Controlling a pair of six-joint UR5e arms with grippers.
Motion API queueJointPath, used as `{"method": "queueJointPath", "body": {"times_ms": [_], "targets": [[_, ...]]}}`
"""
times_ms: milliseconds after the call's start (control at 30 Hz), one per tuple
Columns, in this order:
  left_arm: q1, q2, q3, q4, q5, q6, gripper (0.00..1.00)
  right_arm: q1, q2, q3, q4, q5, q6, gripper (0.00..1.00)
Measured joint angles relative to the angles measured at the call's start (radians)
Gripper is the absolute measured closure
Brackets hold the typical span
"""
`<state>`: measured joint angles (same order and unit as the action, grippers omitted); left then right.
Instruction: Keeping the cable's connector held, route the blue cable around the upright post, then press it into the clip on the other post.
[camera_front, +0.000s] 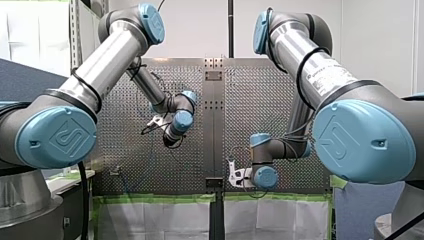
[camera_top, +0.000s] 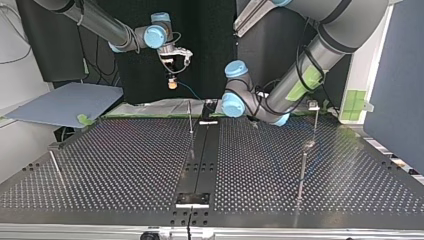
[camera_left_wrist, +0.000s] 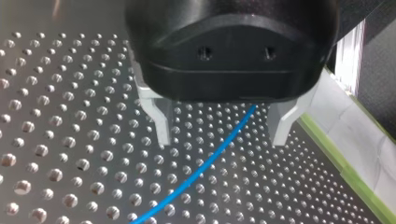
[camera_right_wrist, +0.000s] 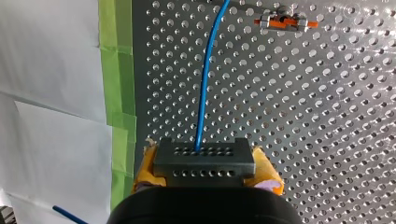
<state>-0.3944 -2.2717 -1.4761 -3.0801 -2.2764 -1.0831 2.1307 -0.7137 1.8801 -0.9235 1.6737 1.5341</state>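
**Item 1. Right gripper (camera_right_wrist: 205, 175).** Jaws closed on the connector (camera_right_wrist: 204, 158), a dark block gripped between my yellow pads (camera_right_wrist: 144, 170). In the top view it hangs well above the table's far edge.

**Item 2. Cable (camera_right_wrist: 203, 93).** Blue. It leaves the connector's face and runs ahead over the table (camera_left_wrist: 70, 154), then slants between my left fingers in the left wrist view. I see it round no post.

**Item 3. Left gripper (camera_left_wrist: 219, 137).** Jaws wide, held low over the table. The fingers (camera_left_wrist: 159, 119) straddle the cable, one on each side, and neither touches it.

**Item 4. Posts, top view.** There is a thin post (camera_top: 190, 117) near the middle, a second post (camera_top: 302, 172) at the view's right, and a third post (camera_top: 316, 120) behind the second. Both right-hand posts carry something at the top. It is too small to tell which is the clip.

**Item 5. Fitting (camera_right_wrist: 285, 22).** Orange and metal, ahead of the connector and beside the cable. I cannot tell whether it is the clip.

**Item 6. Tape (camera_right_wrist: 116, 93).** Green, along the table's edge.

**Step in hand (judged).** The connector is held as required. My left gripper is set to take the cable, and routing has not begun.

**Next move (judged).**
- Close the left jaws loosely on the cable so that it can slide.
- Carry it round the upright post with some slack.
- Keep the right grip firm so the connector is not pulled out.
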Motion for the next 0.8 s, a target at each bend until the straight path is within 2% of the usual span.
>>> {"method": "queueJointPath", "body": {"times_ms": [233, 433, 633, 800], "targets": [[-0.005, -0.003, -0.001, -0.005, 0.000, -0.006, 0.01, 0.000, 0.000, 0.000, 0.001, 0.000, -0.001, 1.00], [-0.009, -0.041, -0.001, -0.032, 0.006, -0.026, 0.01, 0.000, 0.000, 0.000, 0.000, 0.000, 0.000, 1.00], [-0.013, -0.090, 0.000, -0.011, 0.046, -0.071, 0.01, 0.000, 0.000, 0.000, 0.000, 0.000, -0.001, 1.00], [-0.008, -0.105, 0.000, -0.002, 0.092, -0.118, 0.01, 0.000, 0.000, 0.000, -0.001, 0.000, -0.002, 1.00]]}}
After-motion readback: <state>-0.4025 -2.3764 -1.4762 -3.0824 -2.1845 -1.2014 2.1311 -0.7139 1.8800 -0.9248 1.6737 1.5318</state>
